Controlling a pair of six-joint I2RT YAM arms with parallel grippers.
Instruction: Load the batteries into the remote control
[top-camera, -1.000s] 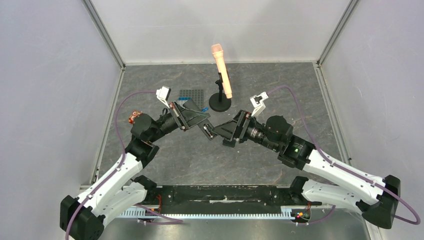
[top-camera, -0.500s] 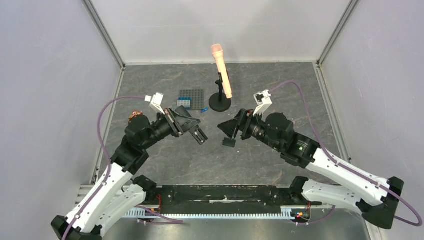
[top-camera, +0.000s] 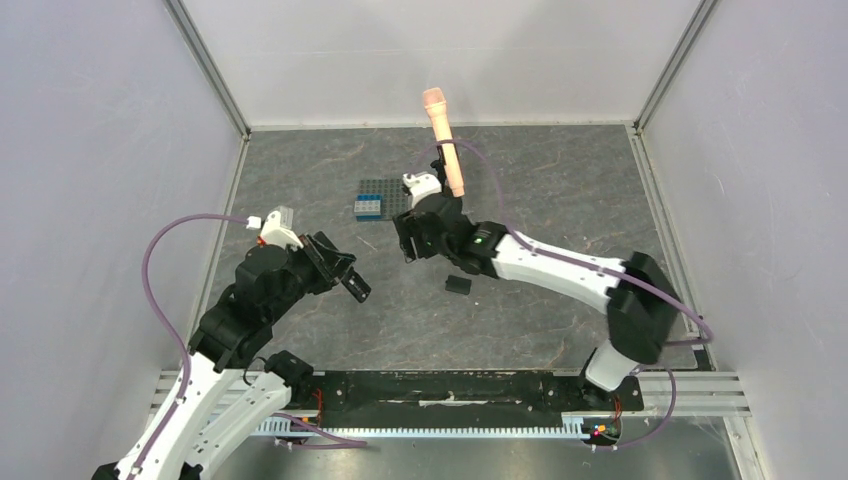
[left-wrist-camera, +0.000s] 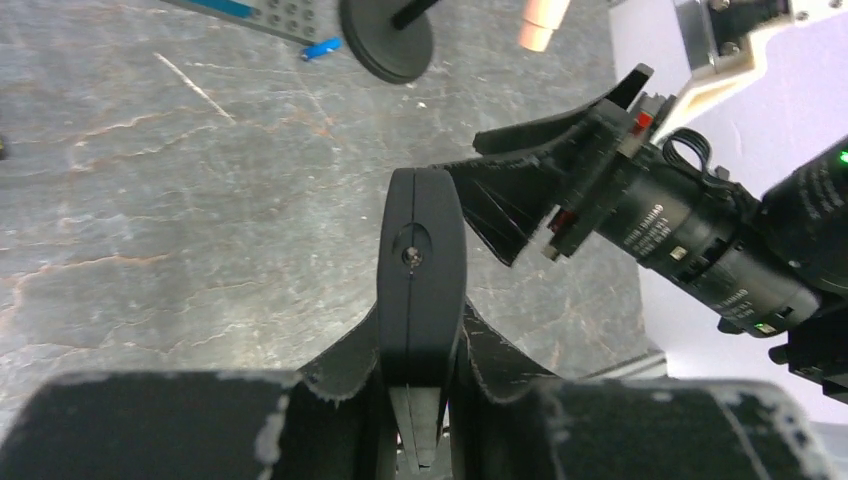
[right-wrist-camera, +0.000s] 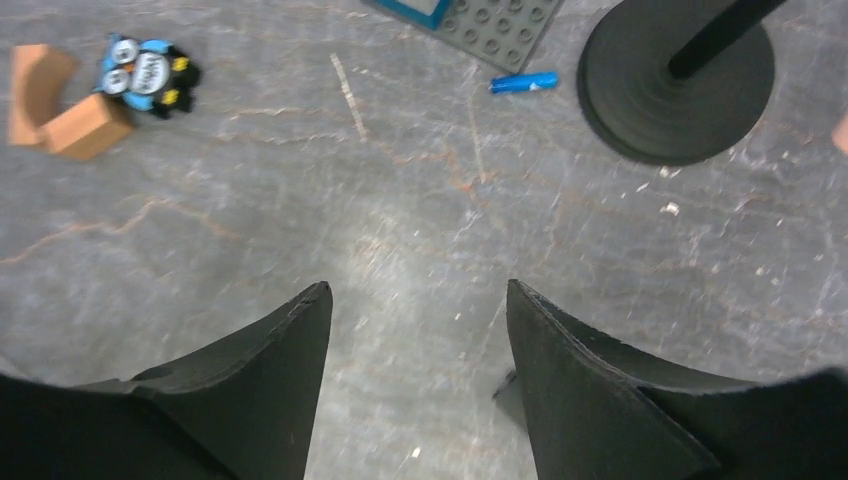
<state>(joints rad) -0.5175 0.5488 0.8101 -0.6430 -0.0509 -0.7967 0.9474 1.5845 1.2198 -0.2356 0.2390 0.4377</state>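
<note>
My left gripper (top-camera: 345, 280) is shut on the remote control (top-camera: 352, 285), a slim black bar held above the table left of centre. In the left wrist view the remote (left-wrist-camera: 422, 250) points away end-on between the fingers of that gripper (left-wrist-camera: 422, 330). The right gripper (top-camera: 408, 245) hovers open near the microphone stand, apart from the remote. Its wrist view shows the gripper (right-wrist-camera: 417, 290) with only bare table between the fingers. A slim blue battery (right-wrist-camera: 523, 82) lies ahead of it, beside the stand's base. The small black back cover (top-camera: 458, 285) lies flat on the table.
A peach microphone (top-camera: 440, 135) leans on a black stand with a round base (right-wrist-camera: 680, 85). A grey studded baseplate (top-camera: 392, 190) carries a blue brick (top-camera: 368, 207). An owl toy (right-wrist-camera: 150, 72) and tan blocks (right-wrist-camera: 55, 105) lie at the left. Walls close in three sides.
The grippers were meeting at the table's centre. My left arm has pulled back left with the remote. The right arm has swung left towards the microphone stand, its jaws a little narrower.
</note>
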